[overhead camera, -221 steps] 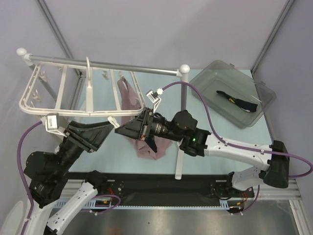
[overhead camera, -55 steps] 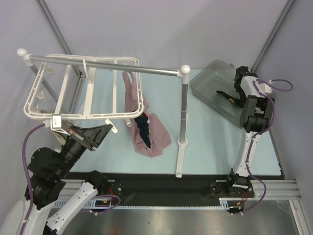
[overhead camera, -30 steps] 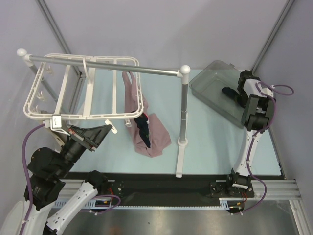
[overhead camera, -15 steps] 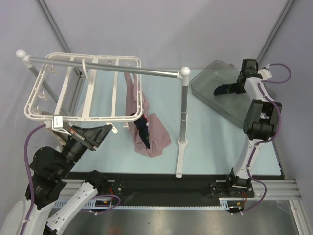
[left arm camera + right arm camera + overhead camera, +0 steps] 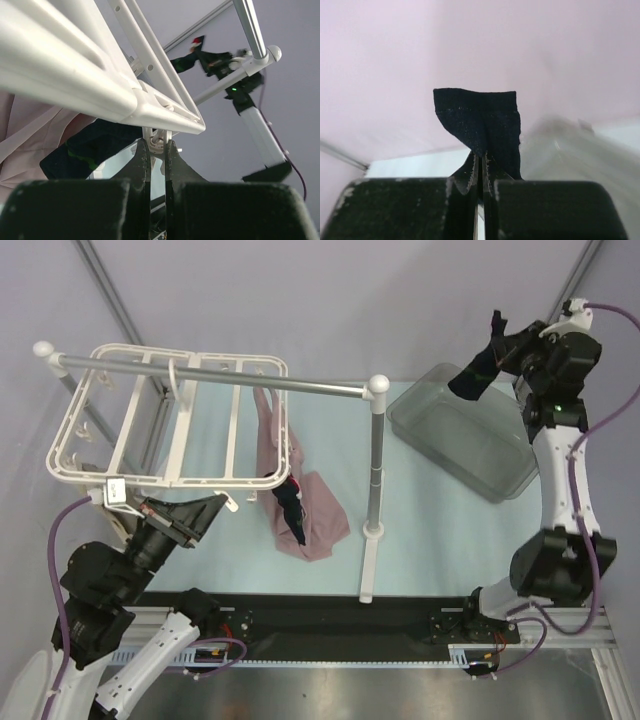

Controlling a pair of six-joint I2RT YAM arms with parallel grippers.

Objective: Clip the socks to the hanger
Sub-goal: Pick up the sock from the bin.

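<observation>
One dark sock (image 5: 469, 377) dangles high over the right side, and my right gripper (image 5: 494, 352) is shut on it. The right wrist view shows its dark fabric (image 5: 481, 119) sticking up from the closed jaws of the right gripper (image 5: 480, 158). Another dark sock (image 5: 293, 506) hangs from the near edge of the white hanger (image 5: 120, 440), in front of a pink cloth (image 5: 275, 445). My left gripper (image 5: 222, 502) is shut on a small white clip (image 5: 158, 138) under the hanger's near rail (image 5: 100, 95). That hanging sock (image 5: 95, 147) shows right of the left gripper (image 5: 156, 146) in the top view.
The hanger hangs from a silver rail (image 5: 230, 377) with white knobs, whose right post (image 5: 374, 455) stands mid-table. A clear plastic bin (image 5: 470, 435) sits at the back right, below the raised right arm. Purple cables trail from both arms.
My right arm has lifted the sock out of the bin and swung it up high above the bin's far side. The left gripper stays on the clip.
</observation>
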